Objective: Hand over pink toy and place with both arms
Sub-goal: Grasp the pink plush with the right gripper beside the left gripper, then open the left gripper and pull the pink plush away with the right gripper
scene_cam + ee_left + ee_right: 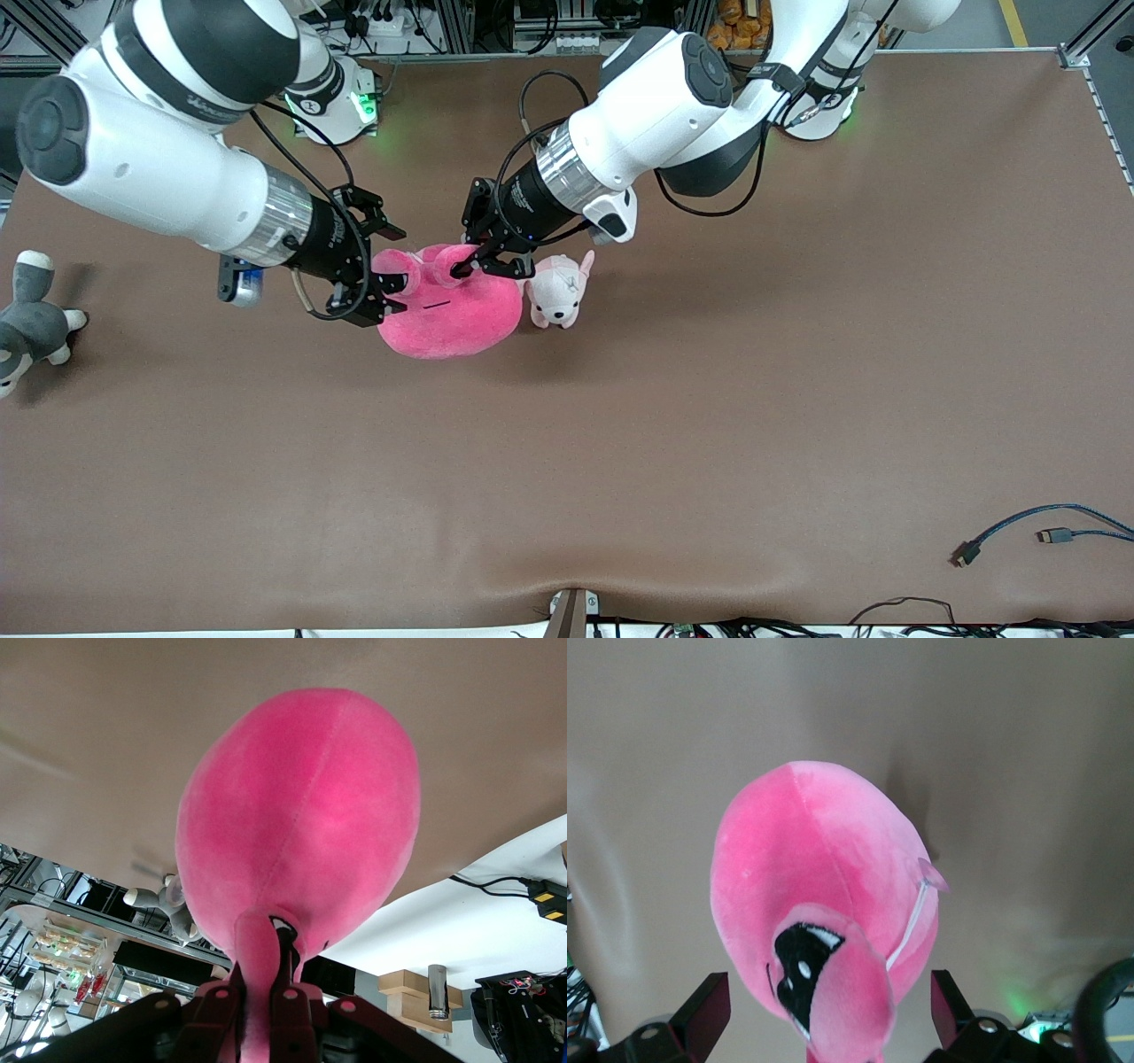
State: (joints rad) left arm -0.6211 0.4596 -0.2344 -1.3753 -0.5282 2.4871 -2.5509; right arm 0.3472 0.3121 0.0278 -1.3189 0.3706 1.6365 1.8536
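The pink toy (452, 310), a round hot-pink plush with bulging black eyes, hangs over the middle of the table. My left gripper (467, 264) is shut on one of its eye bulges. The left wrist view shows a pink stalk pinched between the left gripper's (266, 997) fingers, with the pink toy's body (301, 815) hanging past them. My right gripper (400, 273) is open, its fingers standing on either side of the other eye bulge. In the right wrist view, the right gripper (826, 997) has a wide gap on both sides of the pink toy's eye (802, 961).
A small pale pink-and-white puppy plush (560, 288) lies on the table right beside the pink toy, under the left wrist. A grey-and-white plush animal (31, 323) sits at the right arm's end of the table. Loose cables (1036, 532) lie near the front edge at the left arm's end.
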